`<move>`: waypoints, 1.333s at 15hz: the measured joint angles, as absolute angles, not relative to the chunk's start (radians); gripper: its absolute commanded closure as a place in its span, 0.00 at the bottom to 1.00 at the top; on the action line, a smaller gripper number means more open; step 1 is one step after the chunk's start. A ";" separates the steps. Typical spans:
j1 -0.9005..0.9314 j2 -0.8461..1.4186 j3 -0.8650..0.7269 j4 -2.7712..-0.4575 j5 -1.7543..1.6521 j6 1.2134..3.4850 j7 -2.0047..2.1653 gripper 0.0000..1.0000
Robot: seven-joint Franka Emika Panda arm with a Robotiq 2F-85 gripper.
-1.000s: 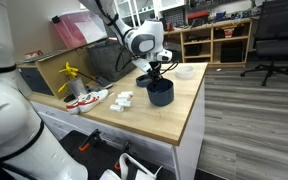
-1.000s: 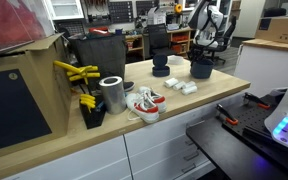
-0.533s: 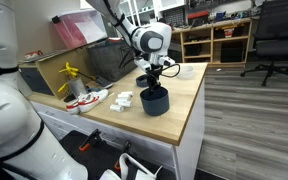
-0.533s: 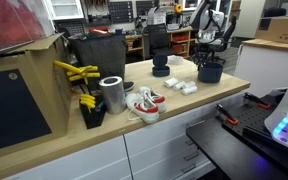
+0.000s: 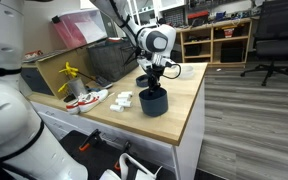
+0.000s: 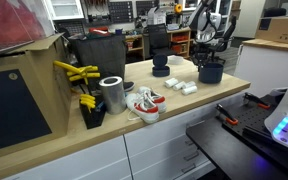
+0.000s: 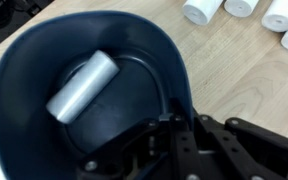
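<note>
Our hand is clamped on the bowl rim; this thin pinch could slip, tipping its metal tube onto the bench.

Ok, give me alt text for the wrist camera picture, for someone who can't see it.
A dark blue bowl fills most of the view, with a silver cylinder lying on its side inside. The gripper sits at the bottom edge, shut on the bowl's near wall. Small white rolls lie on the wooden table at top right.
</note>
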State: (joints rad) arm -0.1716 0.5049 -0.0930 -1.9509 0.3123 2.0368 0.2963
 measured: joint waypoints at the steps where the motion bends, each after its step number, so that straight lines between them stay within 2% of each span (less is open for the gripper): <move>1: -0.172 0.510 -0.094 -1.943 0.312 2.025 0.301 0.99; 20: -0.173 0.408 -0.099 -1.915 0.295 1.815 0.220 0.99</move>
